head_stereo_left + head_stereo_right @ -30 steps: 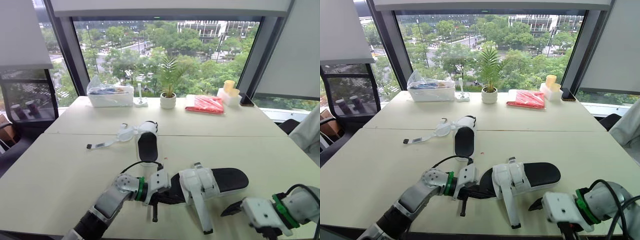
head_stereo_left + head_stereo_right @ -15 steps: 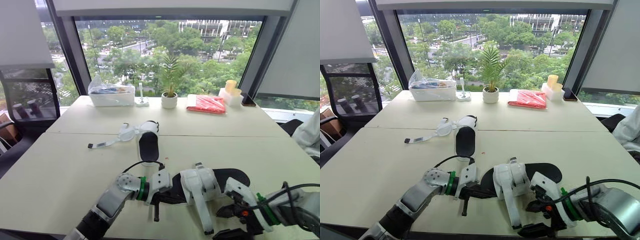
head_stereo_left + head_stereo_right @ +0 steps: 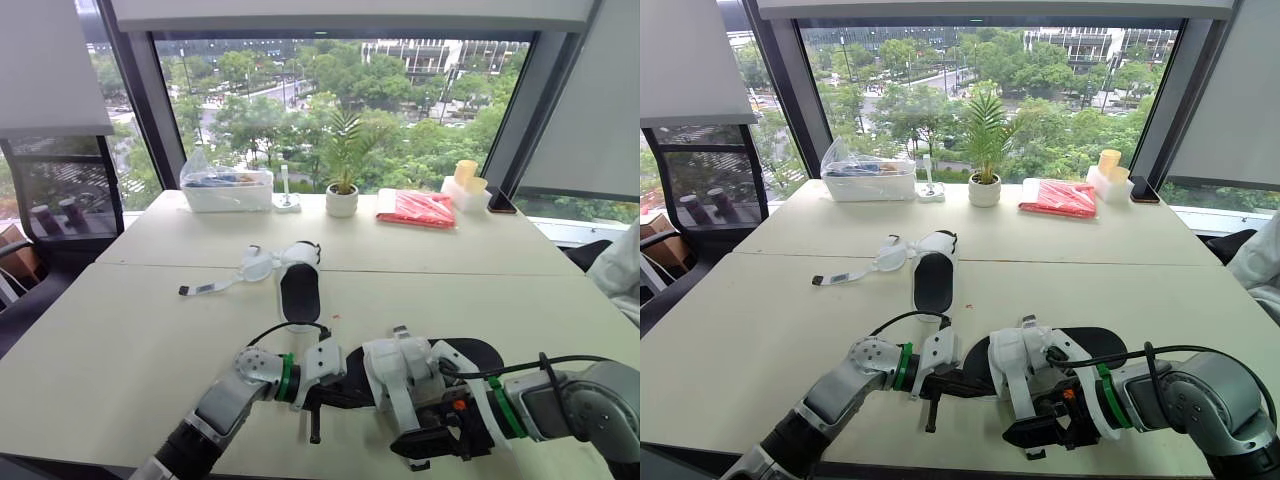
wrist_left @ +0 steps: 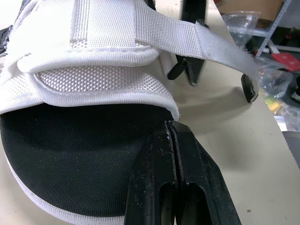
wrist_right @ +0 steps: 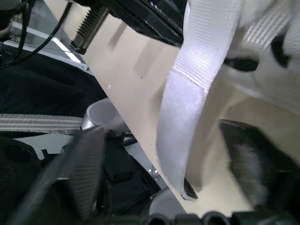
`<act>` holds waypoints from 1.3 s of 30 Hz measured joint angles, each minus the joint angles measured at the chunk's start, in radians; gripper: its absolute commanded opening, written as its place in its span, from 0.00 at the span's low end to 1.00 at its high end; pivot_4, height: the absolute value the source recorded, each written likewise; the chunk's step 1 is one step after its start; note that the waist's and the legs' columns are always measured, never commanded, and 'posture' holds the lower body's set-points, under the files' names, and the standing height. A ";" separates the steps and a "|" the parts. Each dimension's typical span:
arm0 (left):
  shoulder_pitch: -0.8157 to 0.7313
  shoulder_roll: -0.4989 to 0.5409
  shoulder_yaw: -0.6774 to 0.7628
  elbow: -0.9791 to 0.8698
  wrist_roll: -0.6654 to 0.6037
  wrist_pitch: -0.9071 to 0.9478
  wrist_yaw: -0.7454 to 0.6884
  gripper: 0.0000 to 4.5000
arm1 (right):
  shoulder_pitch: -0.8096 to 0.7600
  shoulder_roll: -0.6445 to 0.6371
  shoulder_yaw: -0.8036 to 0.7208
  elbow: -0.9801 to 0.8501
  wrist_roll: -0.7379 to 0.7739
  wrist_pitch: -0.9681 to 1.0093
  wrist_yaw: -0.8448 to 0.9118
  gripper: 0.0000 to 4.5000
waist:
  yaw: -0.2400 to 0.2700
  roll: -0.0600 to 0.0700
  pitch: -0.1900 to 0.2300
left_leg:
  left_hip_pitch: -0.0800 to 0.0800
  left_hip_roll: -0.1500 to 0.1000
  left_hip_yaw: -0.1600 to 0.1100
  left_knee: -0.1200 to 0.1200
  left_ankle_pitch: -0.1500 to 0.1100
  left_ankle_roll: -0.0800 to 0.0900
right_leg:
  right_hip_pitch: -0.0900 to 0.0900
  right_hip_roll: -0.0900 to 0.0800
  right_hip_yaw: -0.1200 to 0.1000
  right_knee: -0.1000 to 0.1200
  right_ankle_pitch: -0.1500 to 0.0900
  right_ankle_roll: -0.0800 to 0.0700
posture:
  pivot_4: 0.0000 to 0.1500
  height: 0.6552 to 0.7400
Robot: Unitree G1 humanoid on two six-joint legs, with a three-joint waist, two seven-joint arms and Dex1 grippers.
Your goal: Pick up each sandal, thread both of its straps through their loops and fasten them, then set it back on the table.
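Observation:
The near sandal (image 3: pixel 455 358) has a black sole and white straps and lies at the table's front edge. My left gripper (image 3: pixel 340 392) is shut on its toe end, the fingers (image 4: pixel 159 187) pressed together on the black insole. A long loose strap (image 3: pixel 400 412) hangs from the sandal toward the table edge. My right gripper (image 3: pixel 428 443) is open at that strap's free end, with the strap (image 5: pixel 197 75) between its two fingers and touching neither. The second sandal (image 3: pixel 297 285) lies farther back at mid-table, its strap (image 3: pixel 212 288) spread out to the left.
Along the window stand a clear plastic bin (image 3: pixel 225 190), a potted plant (image 3: pixel 342 200), a red packet (image 3: pixel 420 210) and yellow cups (image 3: pixel 465 175). An office chair (image 3: pixel 55 215) stands off the table's left side. The table's front edge (image 5: pixel 136 117) is close under my right gripper.
My right gripper has come in from the front right corner to the loose strap end of the near sandal. The left gripper has kept its hold on the toe.

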 measured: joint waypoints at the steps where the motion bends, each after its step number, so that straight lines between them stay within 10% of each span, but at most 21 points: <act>1: 0.000 0.000 0.000 0.000 0.000 0.000 0.000 0.00 | 0.000 0.003 0.000 0.000 0.001 0.006 -0.006 0.45 | 0.000 0.000 0.000 | 0.000 0.000 0.000 0.000 0.000 0.000 | 0.000 0.000 0.000 0.000 0.000 0.000 | 1.00 1.00; 6: 0.000 -0.003 0.000 0.000 0.001 0.001 0.003 0.00 | -0.002 0.032 -0.016 0.000 0.019 0.035 -0.028 0.00 | 0.000 0.000 0.000 | 0.000 0.000 0.000 0.000 0.000 0.000 | 0.000 0.000 0.000 0.000 0.000 0.000 | 1.00 1.00; 20: -0.009 -0.018 0.003 0.021 0.002 -0.006 0.008 0.00 | -0.354 0.002 -0.067 0.256 0.230 0.057 -0.115 0.00 | -0.002 0.000 0.000 | -0.001 0.000 0.000 -0.001 0.000 0.000 | -0.001 0.000 0.000 0.000 0.000 0.000 | 1.00 1.00; 39: -0.011 -0.028 0.001 0.018 0.002 -0.015 0.024 0.00 | -0.390 -0.007 0.174 0.393 -0.033 -0.141 -0.039 0.00 | 0.000 0.001 -0.001 | -0.015 0.000 0.000 0.000 0.000 0.000 | -0.014 -0.002 -0.001 -0.001 0.001 0.000 | 1.00 1.00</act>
